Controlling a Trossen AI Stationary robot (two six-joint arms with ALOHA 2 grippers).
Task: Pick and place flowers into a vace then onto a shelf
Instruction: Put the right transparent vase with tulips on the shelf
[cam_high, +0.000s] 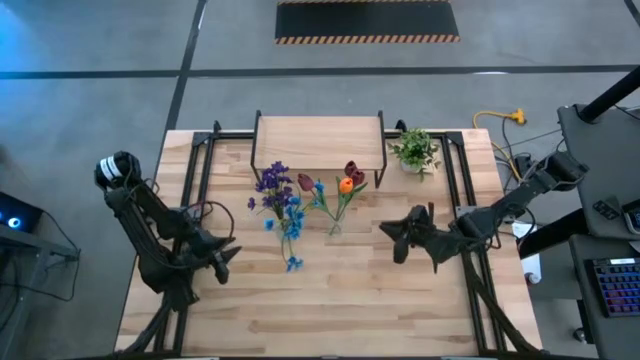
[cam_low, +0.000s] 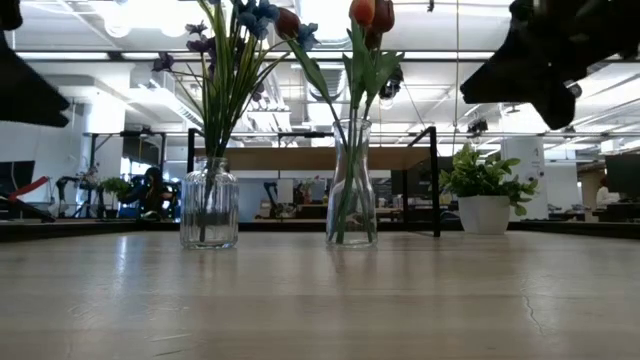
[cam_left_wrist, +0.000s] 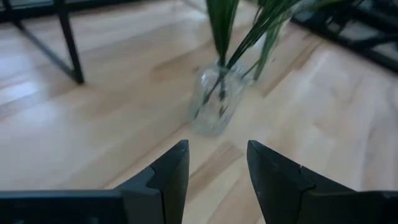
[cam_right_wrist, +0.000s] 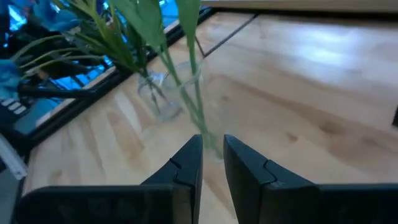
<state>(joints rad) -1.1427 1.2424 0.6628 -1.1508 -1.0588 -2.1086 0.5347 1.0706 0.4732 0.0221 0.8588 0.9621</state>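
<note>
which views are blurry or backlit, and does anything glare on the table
Low view: ceiling lights backlight the flowers and turn the right hand into a dark silhouette; the table shows a soft sheen. Left wrist view: the jar is soft, the fingers sharper. Right wrist view: the stems and vase are blurred. High view: even light.

A robotics lab in an open-plan industrial hall: grey concrete floor (cam_high: 90, 110) with hazard-striped mat (cam_high: 366, 22), a wooden table (cam_high: 330, 300), ceiling strip lights (cam_low: 560, 55), workstations and a keyboard (cam_high: 612, 284) nearby.
</note>
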